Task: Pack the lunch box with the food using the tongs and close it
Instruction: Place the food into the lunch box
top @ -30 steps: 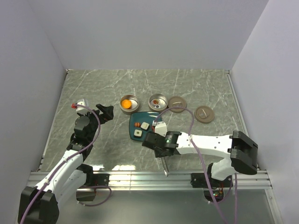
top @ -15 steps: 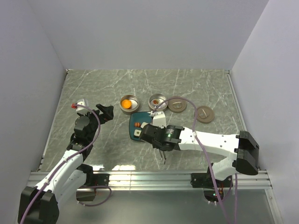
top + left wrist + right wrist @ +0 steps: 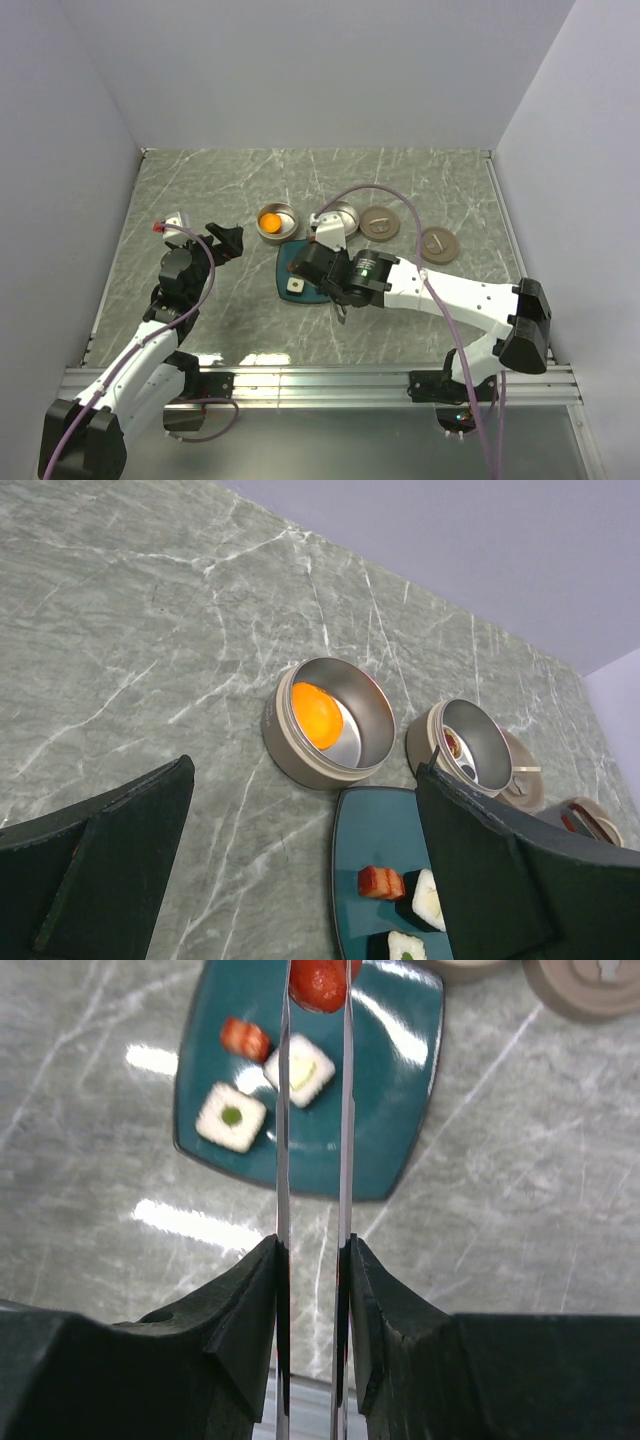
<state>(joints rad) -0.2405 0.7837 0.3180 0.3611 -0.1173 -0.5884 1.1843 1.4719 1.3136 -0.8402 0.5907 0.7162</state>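
Tongs (image 3: 282, 1140) over teal plate (image 3: 390, 1090) edge

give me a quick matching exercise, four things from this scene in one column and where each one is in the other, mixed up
Column one:
1. orange round piece
2. red piece
3. white roll with green centre
4. tongs

Column two:
a. lying on the teal plate
b. inside the round metal tin
c. pinched between the tong tips
d. held in the right hand

Pairs: 1-b, 2-c, 3-a, 4-d
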